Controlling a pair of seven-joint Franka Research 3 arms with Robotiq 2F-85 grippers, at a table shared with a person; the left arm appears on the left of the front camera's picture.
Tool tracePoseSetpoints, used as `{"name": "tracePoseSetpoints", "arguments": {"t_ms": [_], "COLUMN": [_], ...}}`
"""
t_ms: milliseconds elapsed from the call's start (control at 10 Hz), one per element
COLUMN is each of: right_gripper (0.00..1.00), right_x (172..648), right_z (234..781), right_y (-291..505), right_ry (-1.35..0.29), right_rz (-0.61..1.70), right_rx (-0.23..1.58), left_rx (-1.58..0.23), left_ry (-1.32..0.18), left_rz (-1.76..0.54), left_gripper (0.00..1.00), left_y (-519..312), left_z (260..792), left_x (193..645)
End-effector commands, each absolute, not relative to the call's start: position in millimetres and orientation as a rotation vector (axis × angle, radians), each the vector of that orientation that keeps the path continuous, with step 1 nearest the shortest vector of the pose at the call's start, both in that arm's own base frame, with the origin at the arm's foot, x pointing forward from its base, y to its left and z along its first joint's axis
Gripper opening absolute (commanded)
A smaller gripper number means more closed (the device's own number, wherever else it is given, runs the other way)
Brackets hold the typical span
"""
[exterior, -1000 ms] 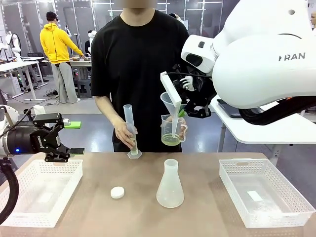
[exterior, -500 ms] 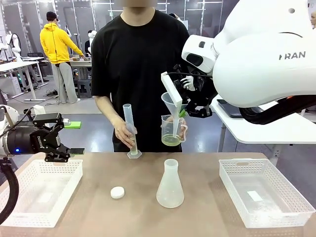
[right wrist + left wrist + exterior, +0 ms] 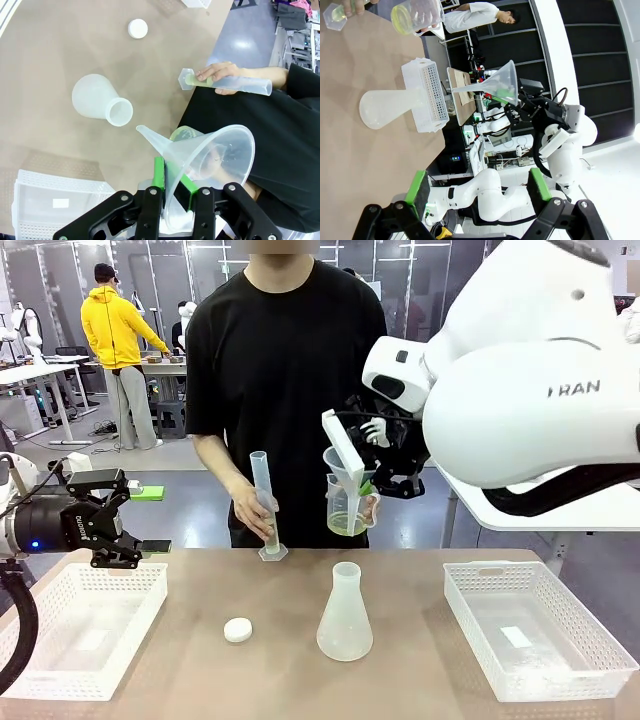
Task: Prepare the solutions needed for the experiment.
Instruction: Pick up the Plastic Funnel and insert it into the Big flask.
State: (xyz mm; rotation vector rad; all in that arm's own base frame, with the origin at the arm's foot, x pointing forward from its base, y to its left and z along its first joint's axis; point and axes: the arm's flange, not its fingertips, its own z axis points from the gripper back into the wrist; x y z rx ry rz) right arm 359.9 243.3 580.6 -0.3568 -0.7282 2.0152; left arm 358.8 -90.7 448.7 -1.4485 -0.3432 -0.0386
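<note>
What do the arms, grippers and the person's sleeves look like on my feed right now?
The right arm is glossy white and rounded, grey lettering on its shell. The left gripper is black with green pads, white print, a blue light and a black cable behind. The right gripper is black with green pads too. The person wears a black short-sleeved T-shirt.

Cap (image 3: 238,629) and flask (image 3: 345,620) between left basket (image 3: 120,568) and right basket (image 3: 466,615)
</note>
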Motion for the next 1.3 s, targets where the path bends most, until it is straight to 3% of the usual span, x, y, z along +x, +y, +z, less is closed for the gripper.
{"name": "tracePoseSetpoints", "arguments": {"t_ms": [0, 1200], "right_gripper": [0.06, 0.06], "right_x": [364, 383], "right_z": [563, 492], "right_y": [248, 248], "right_ry": [-0.772, -0.727], "right_rz": [2.038, 1.985], "right_rx": [-0.327, -0.247], "left_rx": [-1.469, -1.469], "left_ry": [-0.335, -0.335], "left_rz": [-0.028, -0.028], "left_gripper": [1.00, 1.00], "left_y": [-92, -92], "left_z": [451, 451], "left_x": [359, 359]}}
